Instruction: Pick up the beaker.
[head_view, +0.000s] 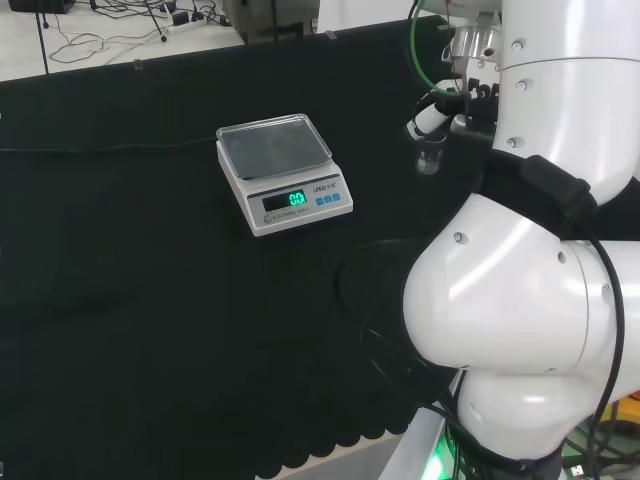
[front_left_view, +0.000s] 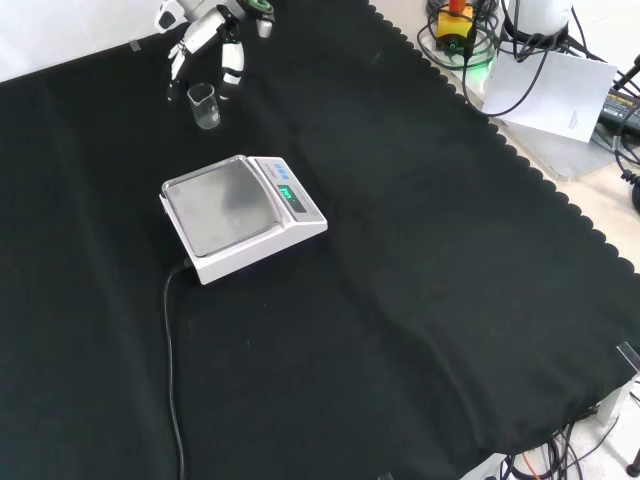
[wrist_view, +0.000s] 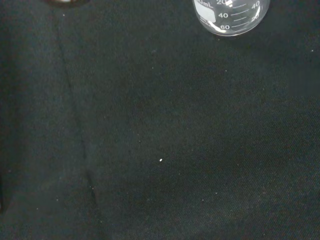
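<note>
Fingers (front_left_view: 232, 62) hang spread and relaxed just above the upright beaker (front_left_view: 204, 105), holding nothing

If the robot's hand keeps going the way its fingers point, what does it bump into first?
Probably the beaker: the hand hangs just above it, fingers pointing down around it. Miss that, and it meets the black cloth. Depth is unclear.

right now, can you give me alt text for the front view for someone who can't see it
A small clear beaker stands on black cloth near the view's top left, with the robot hand just above it, fingers pointing down around it, not gripping. A white scale sits nearer the camera.
</note>
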